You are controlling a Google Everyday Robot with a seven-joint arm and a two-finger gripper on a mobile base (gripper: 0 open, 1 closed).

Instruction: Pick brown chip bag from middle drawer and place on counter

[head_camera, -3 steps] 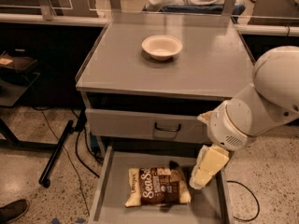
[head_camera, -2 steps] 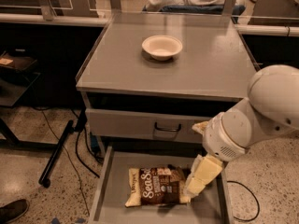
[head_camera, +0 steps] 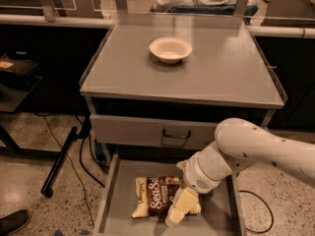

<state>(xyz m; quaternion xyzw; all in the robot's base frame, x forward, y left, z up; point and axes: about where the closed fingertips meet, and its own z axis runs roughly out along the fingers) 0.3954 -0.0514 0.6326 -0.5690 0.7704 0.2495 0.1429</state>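
Gripper: the gripper (head_camera: 179, 209) is low inside the open drawer, pointing down, with its tip over the right end of the bag; whether it is released or clamped cannot be told.
Change: a second ago it hung higher, beside the bag's right end; it has since dropped and slid left onto the bag, and the arm (head_camera: 256, 146) has sunk with it.
Meaning: judged from this, the reach is ending and the grasp is the step in hand; no lift has begun.
Brown chip bag: the brown chip bag (head_camera: 156, 200) lies flat, in the same place as before.
Middle drawer: the middle drawer (head_camera: 112, 200) is pulled out and holds only the bag, near the centre of its floor.
Upper drawer front: the upper drawer front (head_camera: 133, 132) is shut above it.
Table: the table (head_camera: 221, 77), the counter where the bag must go, carries a cream bowl (head_camera: 170, 49) towards its back; the bowl looks empty.
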